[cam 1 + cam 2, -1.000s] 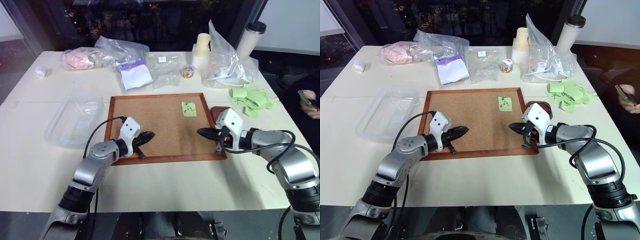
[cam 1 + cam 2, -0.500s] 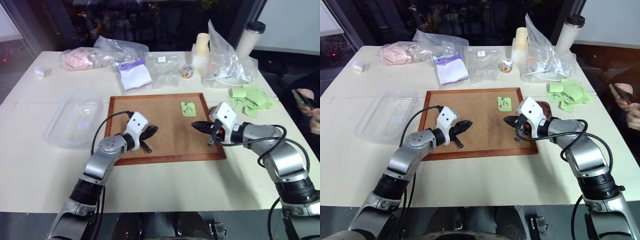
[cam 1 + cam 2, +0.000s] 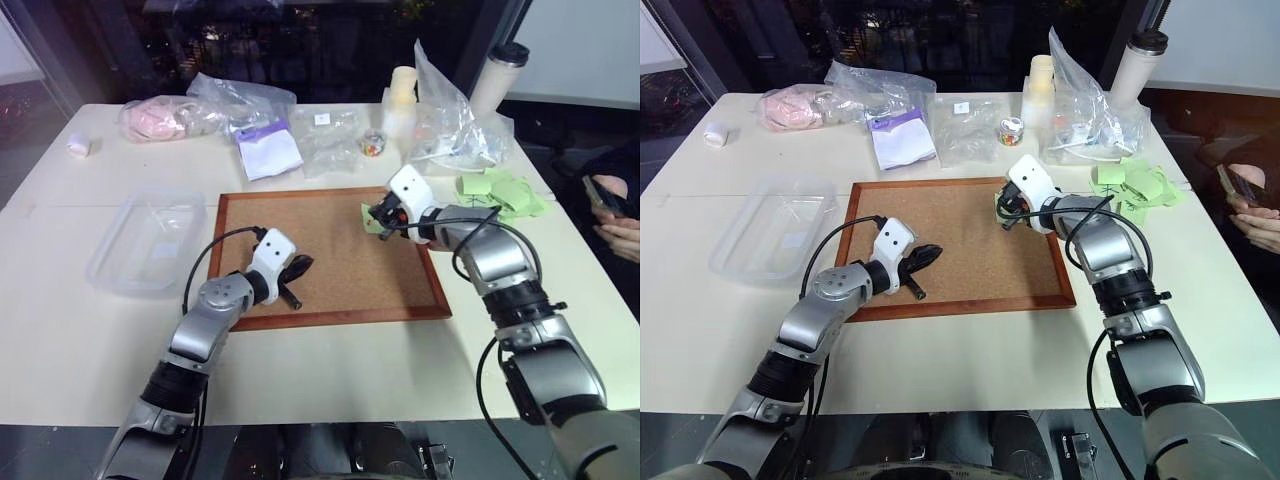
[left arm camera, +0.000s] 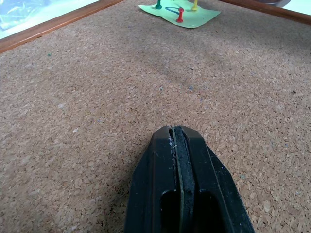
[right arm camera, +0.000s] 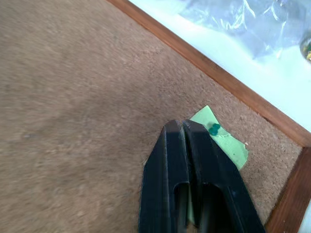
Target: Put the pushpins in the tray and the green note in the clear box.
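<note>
The green note [image 3: 380, 222] is pinned near the far right corner of the cork board [image 3: 330, 290]. Pushpins stand in it: a green one [image 4: 158, 6], a red one [image 4: 180, 14] and a yellow one [image 4: 194, 6]. My right gripper [image 3: 374, 214] hovers right over the note, its tips beside the green pushpin [image 5: 213, 128], fingers shut with nothing between them. My left gripper [image 3: 303, 264] is shut and empty, low over the board's near left part. The clear box [image 3: 150, 240] lies left of the board. My right arm hides the tray.
A bunch of green notes [image 3: 500, 190] lies right of the board. Plastic bags [image 3: 450, 130], a white bottle [image 3: 405, 92], a small jar [image 3: 375, 143] and a tumbler [image 3: 497, 80] line the far side. A person's hand with a phone [image 3: 612, 205] is at the right edge.
My right gripper has swung forward and left from the board's right edge to the green note, and its fingers have stayed shut. The left gripper has stayed in place, shut.
</note>
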Tool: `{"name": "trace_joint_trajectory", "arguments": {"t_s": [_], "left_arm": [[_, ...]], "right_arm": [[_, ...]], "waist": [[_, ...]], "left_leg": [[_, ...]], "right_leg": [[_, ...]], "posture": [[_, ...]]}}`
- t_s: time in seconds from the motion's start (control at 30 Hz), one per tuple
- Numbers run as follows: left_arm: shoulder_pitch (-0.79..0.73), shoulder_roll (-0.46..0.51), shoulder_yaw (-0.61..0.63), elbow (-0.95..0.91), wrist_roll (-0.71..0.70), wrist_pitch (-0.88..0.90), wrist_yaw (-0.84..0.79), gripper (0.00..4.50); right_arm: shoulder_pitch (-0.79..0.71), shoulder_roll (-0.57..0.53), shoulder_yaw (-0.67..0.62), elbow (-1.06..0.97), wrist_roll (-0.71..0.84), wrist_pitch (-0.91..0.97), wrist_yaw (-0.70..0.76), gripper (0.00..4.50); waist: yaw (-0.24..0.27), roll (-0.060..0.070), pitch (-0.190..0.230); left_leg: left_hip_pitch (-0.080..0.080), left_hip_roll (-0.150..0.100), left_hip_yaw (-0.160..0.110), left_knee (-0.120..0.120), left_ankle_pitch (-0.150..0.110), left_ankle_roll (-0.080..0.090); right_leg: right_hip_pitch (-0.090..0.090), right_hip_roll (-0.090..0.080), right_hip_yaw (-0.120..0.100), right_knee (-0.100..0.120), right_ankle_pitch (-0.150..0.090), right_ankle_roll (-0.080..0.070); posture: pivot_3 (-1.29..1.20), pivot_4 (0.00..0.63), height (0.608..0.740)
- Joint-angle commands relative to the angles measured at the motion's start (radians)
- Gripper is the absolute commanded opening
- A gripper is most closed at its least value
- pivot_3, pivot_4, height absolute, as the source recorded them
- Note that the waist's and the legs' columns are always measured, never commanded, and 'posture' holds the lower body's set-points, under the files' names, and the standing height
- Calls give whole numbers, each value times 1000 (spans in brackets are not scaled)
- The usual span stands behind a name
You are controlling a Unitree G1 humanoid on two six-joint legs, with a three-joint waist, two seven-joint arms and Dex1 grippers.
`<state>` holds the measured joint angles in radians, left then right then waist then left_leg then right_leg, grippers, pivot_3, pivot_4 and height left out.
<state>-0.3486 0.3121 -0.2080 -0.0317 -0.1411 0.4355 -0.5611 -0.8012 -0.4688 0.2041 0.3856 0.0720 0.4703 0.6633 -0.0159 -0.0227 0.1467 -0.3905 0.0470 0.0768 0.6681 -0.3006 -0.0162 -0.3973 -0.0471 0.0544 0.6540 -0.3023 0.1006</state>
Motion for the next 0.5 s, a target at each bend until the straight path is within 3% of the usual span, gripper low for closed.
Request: {"name": "trace_joint_trajectory", "arguments": {"t_s": [0.03, 0.2, 0.5], "left_arm": [[33, -2, -9, -1, 9, 32, 6, 0], [55, 1, -1, -27, 9, 43, 13, 0], [87, 3, 5, -68, 10, 57, 26, 0]], "right_arm": [[-73, 27, -12, 105, -46, -104, -37, 1801], [-130, 58, -25, 237, -68, -169, -49, 4128], [-222, 115, -96, 453, -47, -196, -85, 4128]], "waist": [[-1, 0, 0], [-4, 0, 0], [-20, 0, 0]], "left_leg": [[0, 0, 0, 0, 0, 0], [0, 1, 0, 0, 0, 0], [0, 2, 0, -1, 1, -1]], "right_leg": [[0, 0, 0, 0, 0, 0], [0, 0, 0, 0, 0, 0], [-1, -1, 0, 0, 0, 0]], "posture": [[0, 150, 740], [0, 150, 740], [0, 150, 740]]}}
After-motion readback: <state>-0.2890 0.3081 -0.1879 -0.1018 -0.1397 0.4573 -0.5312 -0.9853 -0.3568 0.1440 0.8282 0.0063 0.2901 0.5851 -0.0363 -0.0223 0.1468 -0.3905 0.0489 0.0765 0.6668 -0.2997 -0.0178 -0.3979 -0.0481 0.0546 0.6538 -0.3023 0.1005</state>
